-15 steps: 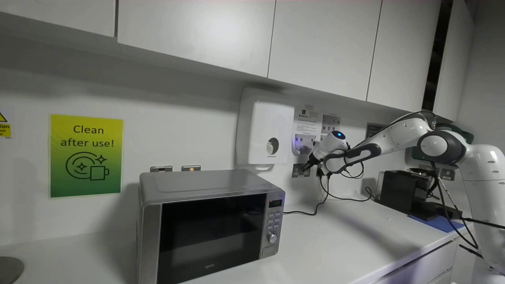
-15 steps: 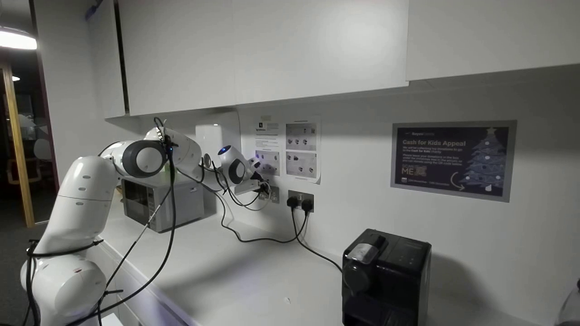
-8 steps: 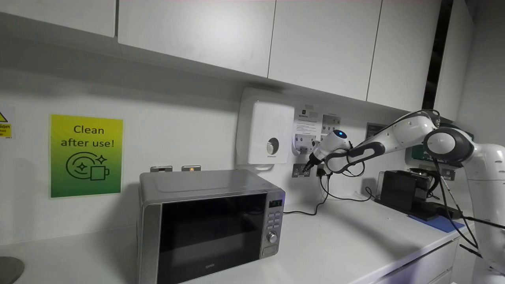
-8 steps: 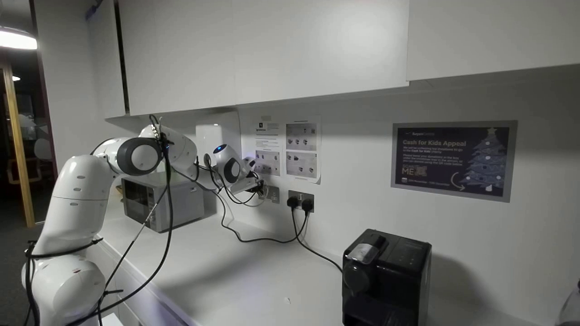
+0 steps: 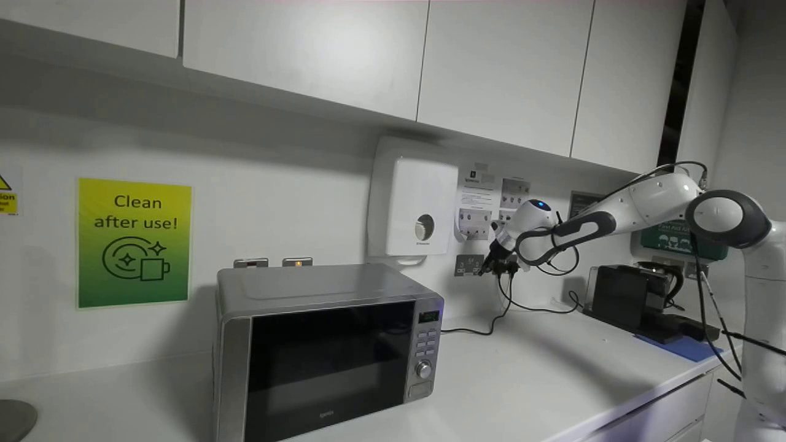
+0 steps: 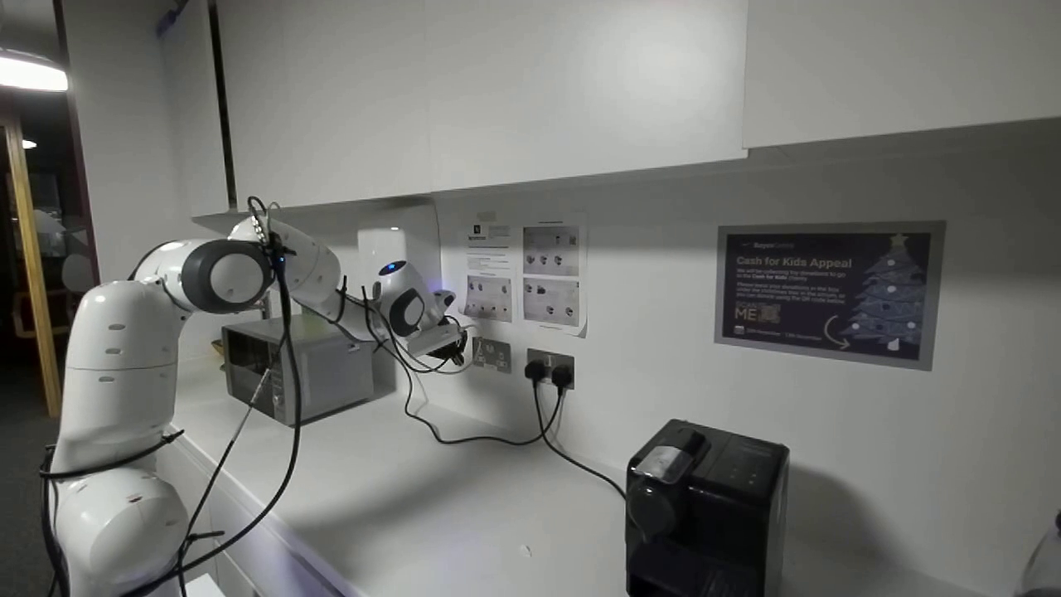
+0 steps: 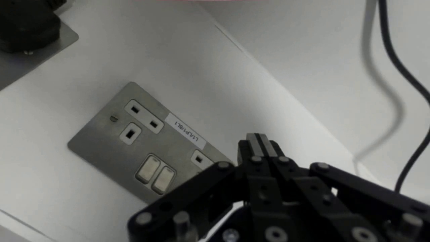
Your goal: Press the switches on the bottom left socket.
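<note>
Clearance is growing between the hand [image 7: 261, 143] and the left-hand double wall socket [image 7: 151, 144]: in both exterior views the arm [image 5: 651, 202] draws back, over the last second, from the far wall [image 6: 638, 332] toward the near side of the bench [image 5: 522, 356], uncovering more of the metal socket. I take this as a withdrawal after a press, or a reset before one; if a switch remains unpressed, the hand must come forward again. It is closed, with nothing held between its fingers [image 7: 268, 146]. The two rocker switches [image 7: 162, 179] sit side by side midway along the socket, in plain sight from the wrist and apparently untouched just now. To their right, on the same wall, stands the plugged socket [image 7: 65, 41], cut off by the edge of the wrist view. Which way each rocker tilts is too subtle to make out, so I cannot tell whether any press took. The hand hides the socket's left end, including part of the left outlet [image 7: 201, 159], and in an exterior view its fingertips [image 5: 483, 269] cover the lower right corner.
</note>
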Controlling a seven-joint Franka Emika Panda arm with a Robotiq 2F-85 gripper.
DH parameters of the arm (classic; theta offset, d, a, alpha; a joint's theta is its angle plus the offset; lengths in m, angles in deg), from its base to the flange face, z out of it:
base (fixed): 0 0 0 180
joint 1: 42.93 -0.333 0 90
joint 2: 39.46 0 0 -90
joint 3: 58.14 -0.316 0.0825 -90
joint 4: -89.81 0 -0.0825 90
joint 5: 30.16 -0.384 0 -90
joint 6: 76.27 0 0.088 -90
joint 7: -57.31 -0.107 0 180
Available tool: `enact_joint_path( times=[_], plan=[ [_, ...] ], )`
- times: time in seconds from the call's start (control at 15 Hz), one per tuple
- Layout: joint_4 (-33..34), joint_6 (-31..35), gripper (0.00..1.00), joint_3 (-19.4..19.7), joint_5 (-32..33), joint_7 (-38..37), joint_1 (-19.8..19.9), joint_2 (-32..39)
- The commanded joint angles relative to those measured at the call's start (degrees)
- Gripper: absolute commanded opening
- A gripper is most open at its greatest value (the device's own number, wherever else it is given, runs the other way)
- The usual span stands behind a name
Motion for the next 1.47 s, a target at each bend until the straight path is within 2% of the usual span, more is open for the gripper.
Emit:
enact_joint_path(
  times=[0.0,0.2,0.47,1.13,1.4],
  plan=[
    [-8.3,-3.4,0.00,-2.5,-8.3,13.5,2.0,-8.5],
    [-12.1,-6.5,0.00,-1.7,-13.5,22.3,1.3,-13.1],
    [-16.2,-11.7,0.00,0.5,-16.4,30.2,-0.1,-19.2],
    [-25.7,-23.7,0.00,6.6,-15.4,45.2,-2.1,-33.6],
    [-28.8,-28.0,0.00,7.8,-14.1,47.5,-2.0,-39.1]
  ],
)
